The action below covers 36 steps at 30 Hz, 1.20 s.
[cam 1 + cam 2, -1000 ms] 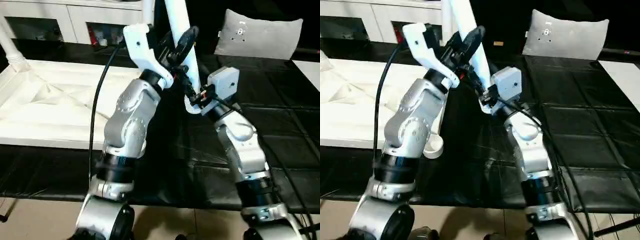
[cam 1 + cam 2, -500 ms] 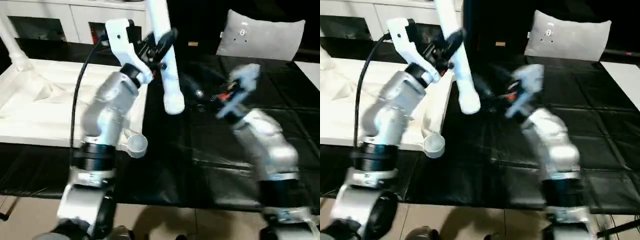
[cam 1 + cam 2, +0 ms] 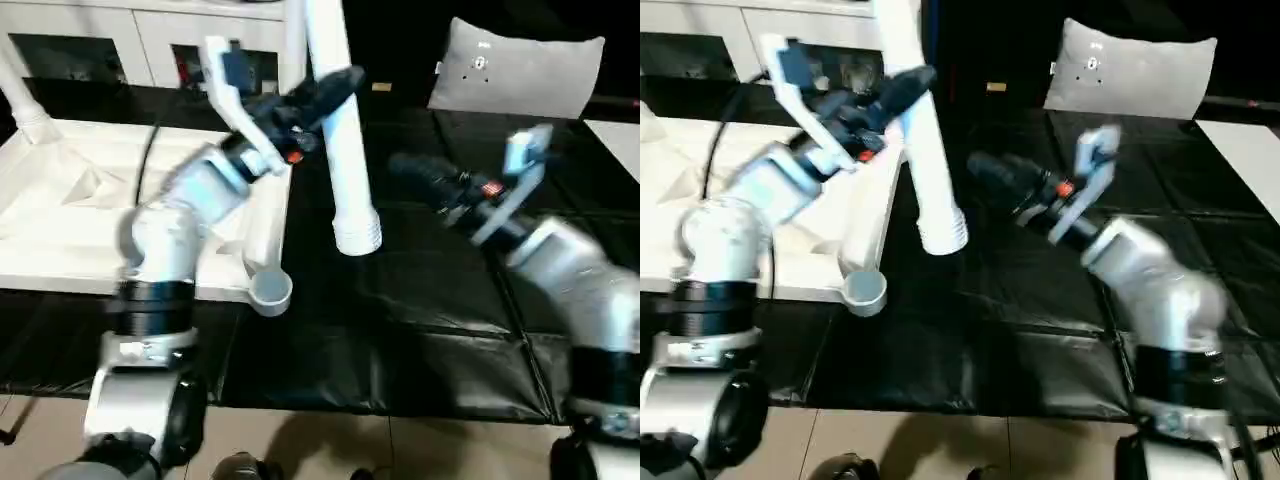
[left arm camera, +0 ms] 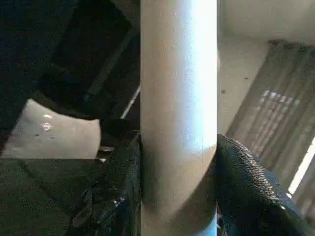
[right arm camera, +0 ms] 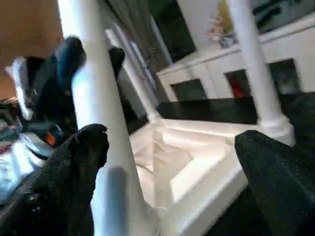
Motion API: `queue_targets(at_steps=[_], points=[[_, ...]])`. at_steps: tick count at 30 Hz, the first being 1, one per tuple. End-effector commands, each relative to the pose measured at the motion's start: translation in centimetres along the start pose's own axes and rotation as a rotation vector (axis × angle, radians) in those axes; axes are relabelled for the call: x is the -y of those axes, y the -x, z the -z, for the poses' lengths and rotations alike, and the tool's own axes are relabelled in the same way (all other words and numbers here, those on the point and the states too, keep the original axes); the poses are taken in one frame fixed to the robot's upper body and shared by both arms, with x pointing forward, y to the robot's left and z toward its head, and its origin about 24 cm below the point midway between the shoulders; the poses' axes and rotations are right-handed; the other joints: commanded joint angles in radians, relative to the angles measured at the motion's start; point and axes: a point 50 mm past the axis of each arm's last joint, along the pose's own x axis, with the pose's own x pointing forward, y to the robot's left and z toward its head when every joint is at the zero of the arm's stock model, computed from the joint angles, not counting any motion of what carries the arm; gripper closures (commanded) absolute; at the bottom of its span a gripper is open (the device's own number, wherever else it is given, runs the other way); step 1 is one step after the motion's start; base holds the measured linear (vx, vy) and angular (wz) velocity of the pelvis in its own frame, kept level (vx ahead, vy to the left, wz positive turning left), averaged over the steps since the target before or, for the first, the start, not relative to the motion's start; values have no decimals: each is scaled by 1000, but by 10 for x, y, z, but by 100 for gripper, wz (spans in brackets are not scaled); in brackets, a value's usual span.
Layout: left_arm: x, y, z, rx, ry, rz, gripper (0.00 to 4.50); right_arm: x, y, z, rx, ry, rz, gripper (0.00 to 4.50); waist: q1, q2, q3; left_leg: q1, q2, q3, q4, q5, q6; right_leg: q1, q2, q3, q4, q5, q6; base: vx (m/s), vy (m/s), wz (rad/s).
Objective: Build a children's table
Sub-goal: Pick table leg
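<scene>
Fingers of the left gripper are closed around a long white table leg, which hangs nearly upright in the air with its ribbed wide end lowest, above the black counter. At far left the upturned tabletop lies on the counter, ribbed underside up; two legs already stand in its far corner sockets, and an empty round corner socket sits at the near corner, just beside and below the held leg's end. Judged from its look, the leg is a light, stiff, smooth plastic tube, likely to slip or swing if held near one end; a hold around mid-shaft, as now, seems to suit it best. Right of the leg, the right gripper hovers apart from it with fingers spread wide, holding nothing. A grey cushion rests at the counter's far right, and a white cabinet stands behind. Between the leg's end and the near socket nothing stands; the tabletop's raised rim is the nearest thing to catch on.
</scene>
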Motion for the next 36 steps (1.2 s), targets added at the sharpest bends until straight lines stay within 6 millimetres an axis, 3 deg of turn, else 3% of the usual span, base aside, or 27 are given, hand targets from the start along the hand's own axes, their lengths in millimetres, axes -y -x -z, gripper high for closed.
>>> queue_targets(at_steps=[1,6,11,19,21,22,25,31,35,36], points=[[14,-7,-9,8,-18,98,270,-5,2,-5,5,-4,-33,0,4,-5,-71,18,51,-11,-68,-106,17,57,-82,45,-76,-156,-211,0,0,0],[24,-8,-11,-8,12,212,270,-13,6,-5,-23,-28,-89,0,11,-3,-73,16,52,-12,-69,-91,12,59,-82,45,-74,-140,-206,0,0,0],[34,-6,-12,-25,35,319,270,-23,9,-6,-39,-50,-174,0,16,-3,-70,17,52,-11,-71,-111,6,56,-83,45,-80,-191,-192,0,0,0],[40,-7,-6,-96,-5,360,270,-35,9,2,-155,29,-296,0,20,-5,-68,15,54,-14,-73,-116,-1,56,-82,46,-83,-217,-154,0,0,0],[42,-8,-4,-115,-18,373,270,-36,7,5,-179,47,-308,0,19,-5,-67,15,54,-14,-73,-116,-3,54,-84,46,-83,-218,-154,0,0,0],[43,-8,-3,-121,-23,379,270,-36,5,7,-192,50,-307,26,19,-5,-67,15,54,-14,-73,-115,-2,54,-84,46,-82,-216,-159,0,0,0],[47,-10,2,-143,-32,395,270,-37,3,14,-237,71,-320,33,18,-5,-67,15,55,-14,-73,-113,-6,53,-85,46,-81,-209,-168,0,0,0],[50,-10,9,-204,-53,435,270,-37,5,23,-322,109,-357,90,20,-1,-66,15,55,-15,-73,-121,-2,54,-84,47,-83,-215,-160,0,0,0],[54,-11,10,-225,-52,482,270,-37,7,25,-362,138,-403,98,19,-1,-68,15,55,-15,-72,-124,1,56,-83,46,-81,-194,-176,0,0,0],[54,-11,10,-227,-52,486,270,-37,7,25,-365,135,-411,66,19,-1,-68,14,56,-15,-72,-123,3,56,-84,46,-80,-187,-183,0,0,0]])
